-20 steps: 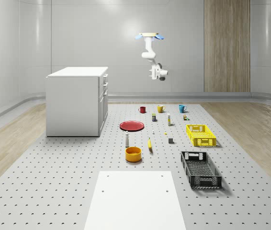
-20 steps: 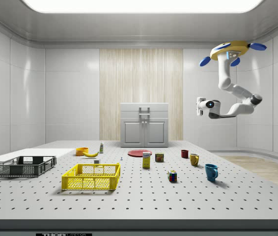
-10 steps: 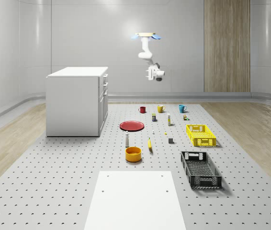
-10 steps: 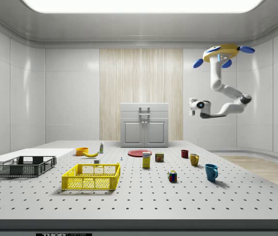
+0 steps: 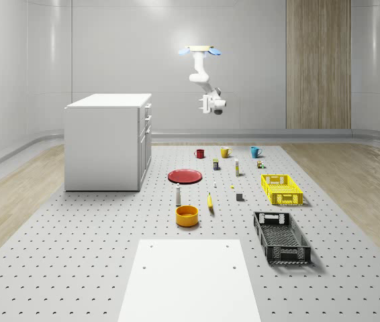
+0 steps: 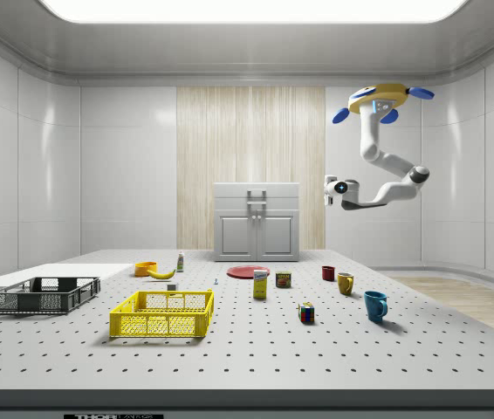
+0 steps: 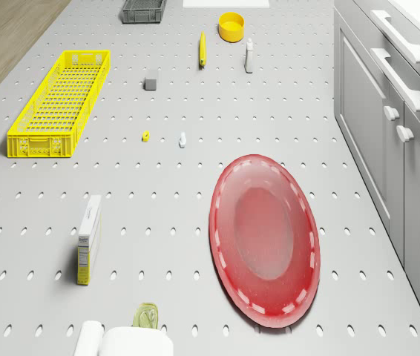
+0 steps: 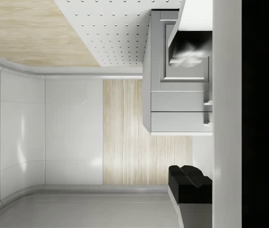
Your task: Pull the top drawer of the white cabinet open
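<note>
The white cabinet (image 5: pixel 108 142) stands at the whole-scene view's left, doors and drawers facing right. Its top drawer (image 6: pixel 257 192) is closed, with its bar handle (image 7: pixel 401 35) flush along the front. The drone (image 5: pixel 200 49) hovers high over the far end of the pegboard table, well to the right of the cabinet. Its white arm hangs down and bends toward the cabinet. The gripper (image 6: pixel 329 188) sits at about the top drawer's height, clearly apart from it, to the side view's right. The wrist view looks at the cabinet front (image 8: pixel 177 102) from a distance.
On the table (image 5: pixel 82 241) lie a red plate (image 7: pixel 264 237), three mugs (image 5: pixel 225 152), a yellow crate (image 5: pixel 281 188), a black crate (image 5: pixel 281 236), an orange bowl (image 5: pixel 186 215) and small items. A white board (image 5: pixel 190 282) lies at the near edge.
The drone, arm and gripper have shifted toward the cabinet, leftward in both the whole-scene and side views. The cabinet and table items have not moved.
</note>
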